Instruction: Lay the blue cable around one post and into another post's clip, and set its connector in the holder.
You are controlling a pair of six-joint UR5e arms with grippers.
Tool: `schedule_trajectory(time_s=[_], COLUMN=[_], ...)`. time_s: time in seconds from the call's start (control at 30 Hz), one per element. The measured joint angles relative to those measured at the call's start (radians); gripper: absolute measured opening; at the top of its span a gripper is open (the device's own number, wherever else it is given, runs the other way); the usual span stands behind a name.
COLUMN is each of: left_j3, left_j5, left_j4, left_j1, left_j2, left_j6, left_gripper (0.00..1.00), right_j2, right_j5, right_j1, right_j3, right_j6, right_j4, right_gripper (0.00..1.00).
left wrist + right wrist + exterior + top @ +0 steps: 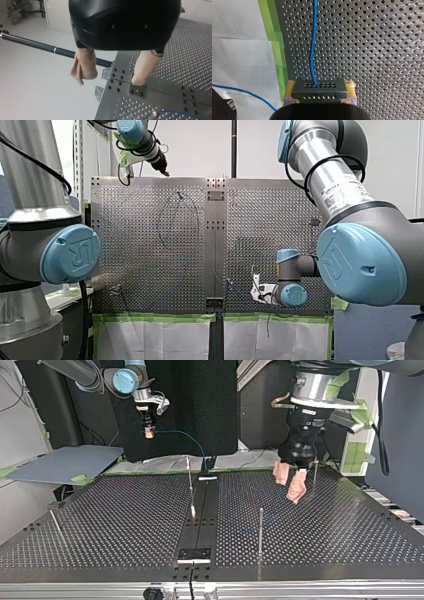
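My right gripper [320, 83] is shut on a dark perforated connector block [318, 91], with its yellow pads [290, 86] on either side. The blue cable [312, 50] leaves the block and runs ahead over the perforated table. In the top view this gripper [148, 433] hangs at the back left, and the blue cable [186, 435] arcs down to the centre strip. My left gripper [288, 487] hovers open above the table at the top view's right, its beige pads [297, 491] empty. In the left wrist view its fingers [86, 66] spread over the table's edge.
Thin metal posts stand on the table: one [260, 530] near the front, one [190, 485] by the black centre strip [200, 520], one [55, 522] at the left. A small black plate [195, 554] sits at the strip's near end. A grey board [65, 462] lies beyond the table.
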Motion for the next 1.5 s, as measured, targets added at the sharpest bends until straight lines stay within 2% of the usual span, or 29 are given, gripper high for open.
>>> schedule_trajectory(time_s=[0.17,0.37,0.5,0.83,1.5], left_j3=[-0.026,-0.079,-0.106,-0.112,-0.112], left_j5=[-0.012,-0.014,-0.014,-0.038,-0.041], left_j4=[0.003,0.045,0.070,0.071,0.065], left_j1=[0.003,0.010,0.015,0.024,0.039], left_j2=[0.000,-0.003,-0.013,-0.017,-0.017], left_j6=[-0.019,-0.047,-0.045,-0.028,-0.030], left_gripper=[1.00,1.00,1.00,1.00,1.00], right_j2=[0.000,0.000,0.000,0.000,0.000], right_j5=[-0.001,-0.001,-0.001,-0.001,-0.001], right_j1=[0.001,0.003,0.004,0.004,0.004], right_j3=[0.000,0.000,0.000,0.000,0.000], right_j6=[-0.001,-0.006,-0.007,-0.008,-0.008], right_j4=[0.004,0.013,0.014,0.011,0.012], right_gripper=[0.00,0.00,0.00,0.00,0.00])
